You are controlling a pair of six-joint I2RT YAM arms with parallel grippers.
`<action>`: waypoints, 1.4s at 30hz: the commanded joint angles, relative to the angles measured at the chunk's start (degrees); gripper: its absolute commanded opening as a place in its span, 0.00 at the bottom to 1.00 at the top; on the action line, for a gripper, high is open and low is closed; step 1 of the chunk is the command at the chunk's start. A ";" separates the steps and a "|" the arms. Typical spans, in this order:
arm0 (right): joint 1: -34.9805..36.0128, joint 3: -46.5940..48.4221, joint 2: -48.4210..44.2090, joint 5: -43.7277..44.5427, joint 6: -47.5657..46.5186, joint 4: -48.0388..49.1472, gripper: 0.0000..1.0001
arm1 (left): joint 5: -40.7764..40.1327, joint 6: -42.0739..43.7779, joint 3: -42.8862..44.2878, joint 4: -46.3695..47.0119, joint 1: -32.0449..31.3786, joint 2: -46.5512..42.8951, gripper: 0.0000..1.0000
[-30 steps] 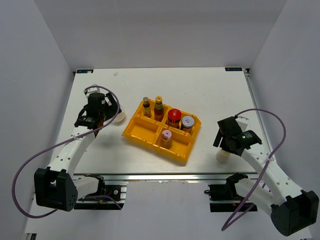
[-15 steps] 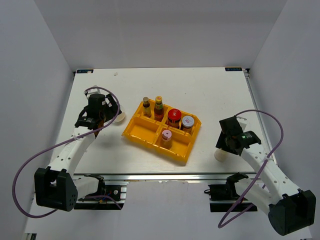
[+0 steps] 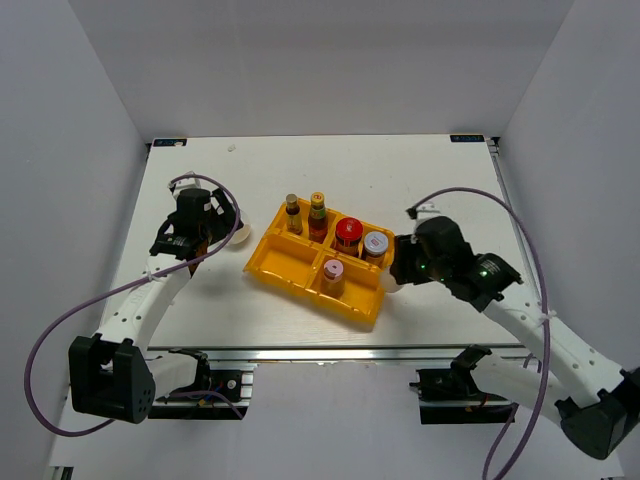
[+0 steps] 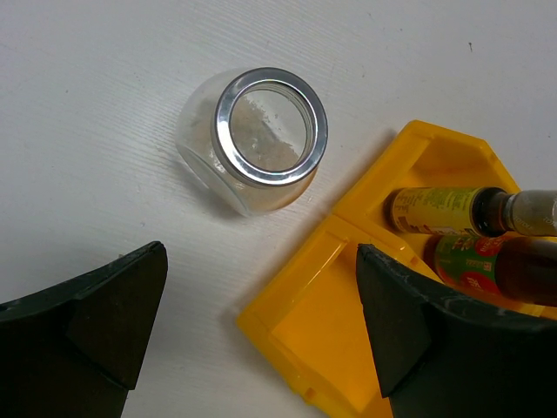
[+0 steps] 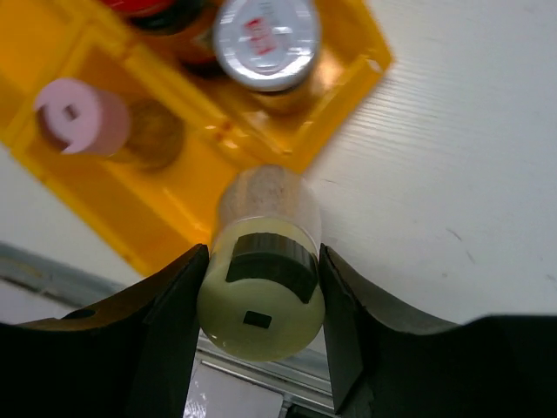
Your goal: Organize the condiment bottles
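My right gripper [image 5: 261, 300] is shut on a pale-yellow-capped bottle [image 5: 261, 287], held just off the right corner of the yellow tray [image 5: 352, 109]. In the tray stand a pink-capped bottle [image 5: 83, 117], a silver-lidded jar [image 5: 265, 39], a red-capped jar [image 3: 348, 232] and two slim brown bottles [image 3: 293, 212] [image 3: 318, 215]. A clear glass jar with white contents [image 4: 261, 144] rests on the table beside the tray's left corner. My left gripper [image 4: 261, 335] hangs open just short of that jar, with nothing between its fingers.
The tray [image 3: 275, 262] lies slanted in the middle of the white table [image 3: 420, 180]; its near-left compartment holds nothing. White walls stand close on the left, right and far sides. The table's metal front rail [image 3: 320, 352] runs below the tray.
My right gripper has shut on the pale-yellow-capped bottle and carried it left, from the table's front right to the tray's right corner. The left arm has stayed put.
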 commanded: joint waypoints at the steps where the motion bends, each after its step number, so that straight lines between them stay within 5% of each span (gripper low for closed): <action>1: 7.97 3.07 2.63 -2.56 -4.14 4.98 0.14 | -1.40 0.02 0.01 0.58 0.42 -1.79 0.98; 9: 15.98 4.39 9.13 -1.95 -6.17 9.37 0.13 | -2.28 -0.24 0.45 0.05 0.33 -0.47 0.98; 21: 16.96 2.55 20.39 -2.74 -6.08 17.54 0.18 | -4.47 -1.56 2.20 -1.27 0.33 2.08 0.98; 27: 16.96 1.14 23.03 -3.53 -5.55 19.66 0.43 | -5.44 -2.35 5.28 -1.71 0.33 6.20 0.98; 42: 16.96 -0.71 23.21 -4.06 -6.61 21.06 0.88 | -3.33 -2.00 13.45 -1.62 0.42 16.40 0.98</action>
